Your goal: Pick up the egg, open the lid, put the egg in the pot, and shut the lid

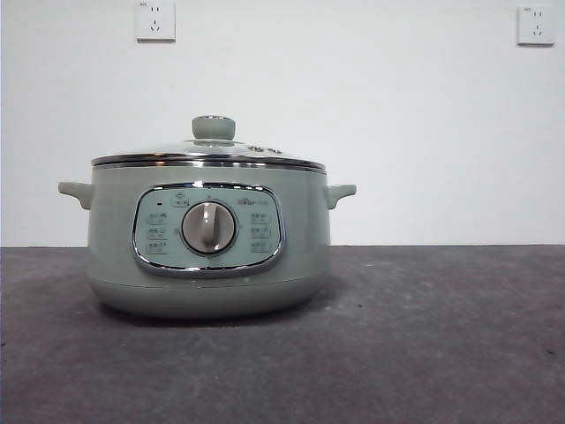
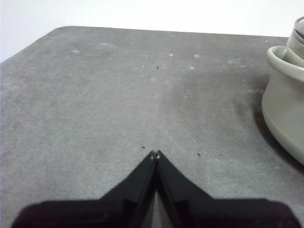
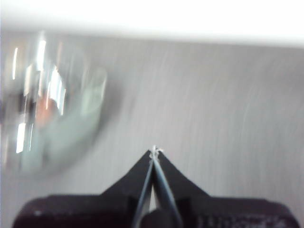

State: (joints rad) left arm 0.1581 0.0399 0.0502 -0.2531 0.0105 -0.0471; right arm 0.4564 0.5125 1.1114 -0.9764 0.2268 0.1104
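Note:
The pale green pot stands on the table left of centre, dial facing me. The glass lid with its green knob sits closed on it. The egg does not show in the front view. My left gripper is shut and empty over bare table, with the pot's side and handle off to one side. My right gripper is shut and empty, apart from the pot. That view is blurred. An orange smear shows through the lid glass; I cannot tell if it is the egg.
The dark grey table stretches to the right of the pot. A white wall with two sockets stands behind. The left wrist view shows the table's rounded corner.

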